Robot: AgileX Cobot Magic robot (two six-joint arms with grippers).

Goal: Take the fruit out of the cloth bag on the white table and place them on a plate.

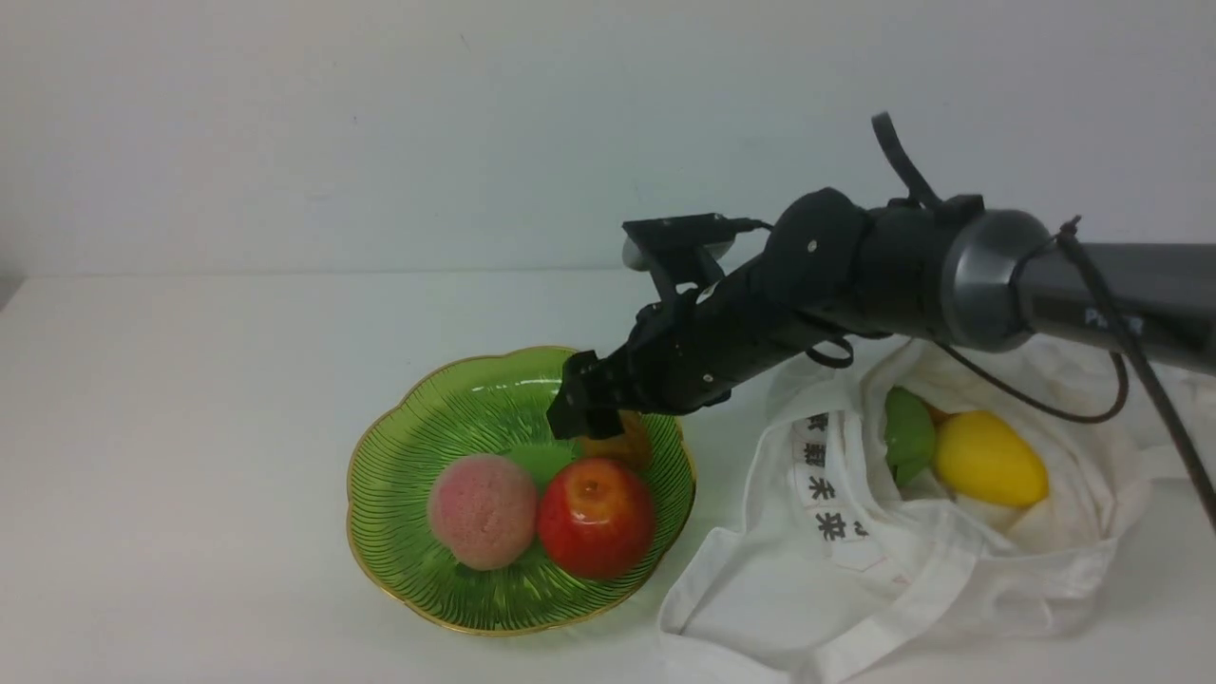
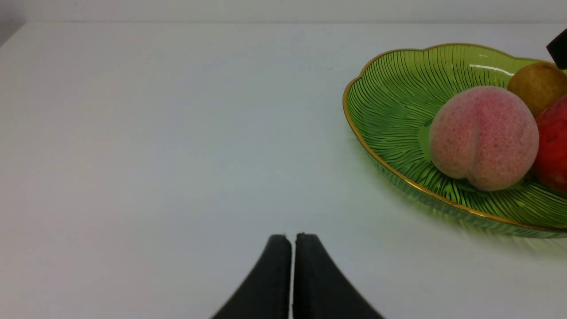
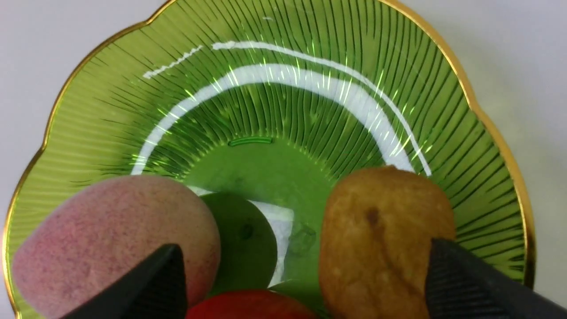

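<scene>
My right gripper (image 1: 591, 420) hangs over the back of the green plate (image 1: 418, 427), jaws wide open (image 3: 303, 246). The brown kiwi (image 1: 624, 446) lies in the plate (image 3: 266, 102) between the fingers, against one fingertip (image 3: 447, 266); it also shows in the right wrist view (image 3: 381, 235). The white cloth bag (image 1: 855, 570) lies open to the right of the plate on the white table (image 1: 190, 427). A yellow lemon-shaped fruit (image 1: 988, 459) and a green one (image 1: 907, 432) sit in it. My left gripper (image 2: 292, 235) is shut and empty, low over bare table left of the plate (image 2: 390, 102).
A pink peach (image 1: 483, 510) and a red apple (image 1: 596, 518) sit at the front of the plate, touching each other. The bag's straps trail toward the table's front edge. A plain wall stands behind the table.
</scene>
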